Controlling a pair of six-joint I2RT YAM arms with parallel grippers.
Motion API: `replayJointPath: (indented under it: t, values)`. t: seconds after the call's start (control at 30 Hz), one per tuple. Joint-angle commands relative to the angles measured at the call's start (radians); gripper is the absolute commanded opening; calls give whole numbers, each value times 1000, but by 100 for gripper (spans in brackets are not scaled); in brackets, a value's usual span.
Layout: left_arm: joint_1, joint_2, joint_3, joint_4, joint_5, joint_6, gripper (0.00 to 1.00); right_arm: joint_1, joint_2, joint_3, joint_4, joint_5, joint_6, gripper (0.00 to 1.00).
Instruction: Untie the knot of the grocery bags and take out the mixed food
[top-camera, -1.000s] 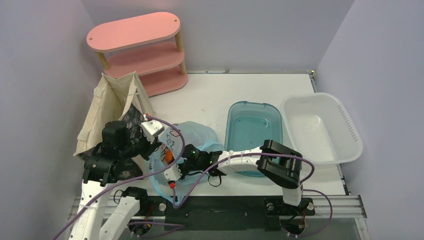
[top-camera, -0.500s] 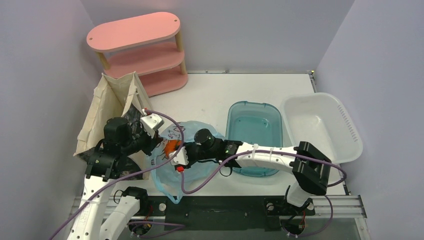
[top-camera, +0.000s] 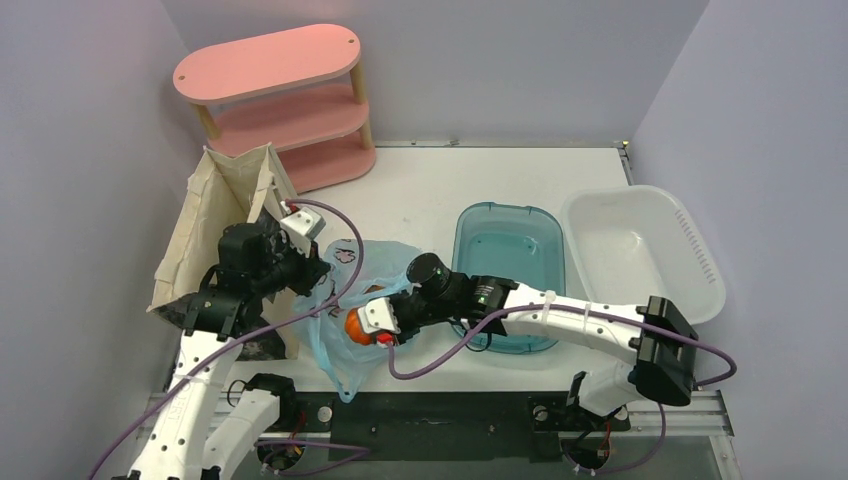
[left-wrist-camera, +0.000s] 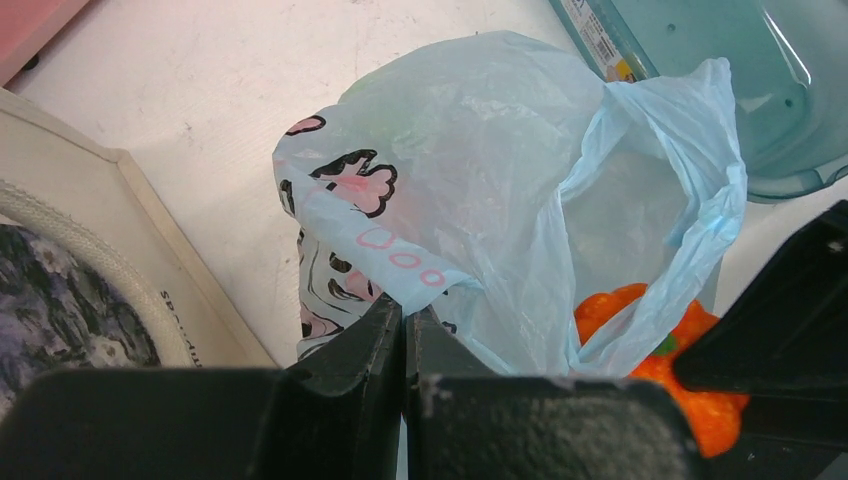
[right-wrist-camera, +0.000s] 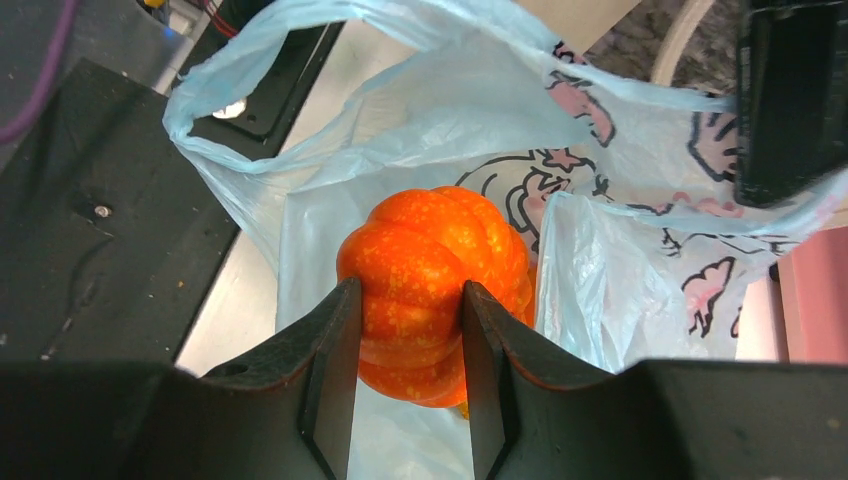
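While the orange fruit (right-wrist-camera: 430, 230) is clamped between the fingers of the right gripper (right-wrist-camera: 405, 300) at the open mouth of the grocery bag (right-wrist-camera: 450, 100), the bag's printed rim is pinched by the left gripper (left-wrist-camera: 405, 325). The bag is held near the bench's near edge, left of centre, between the canvas tote (top-camera: 215, 215) at the left edge and the teal tub (top-camera: 508, 250).
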Motion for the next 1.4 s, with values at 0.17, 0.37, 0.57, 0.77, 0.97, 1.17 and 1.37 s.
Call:
replayJointPath:
  t: [0.17, 0.37, 0.57, 0.77, 0.97, 1.17, 1.37]
  values:
    - [18, 77, 39, 86, -14, -67, 0, -82, -141, 153, -45, -125, 203, 0]
    - [26, 112, 46, 125, -10, -111, 0, -138, -264, 199, -55, -135, 328, 0]
    - [30, 130, 37, 153, 2, -126, 0, -193, -356, 224, -48, -57, 432, 0]
    - [33, 141, 59, 159, 14, -127, 0, -516, -348, 219, -124, 1, 478, 0]
    - [34, 121, 66, 127, 24, -94, 0, -938, -325, 199, -263, 100, 356, 0]
    - [33, 116, 73, 111, 28, -71, 0, -1324, -226, 206, -342, 182, 249, 0]
    - [34, 122, 77, 112, 38, -65, 0, -1420, -80, 234, -457, 394, 179, 0]
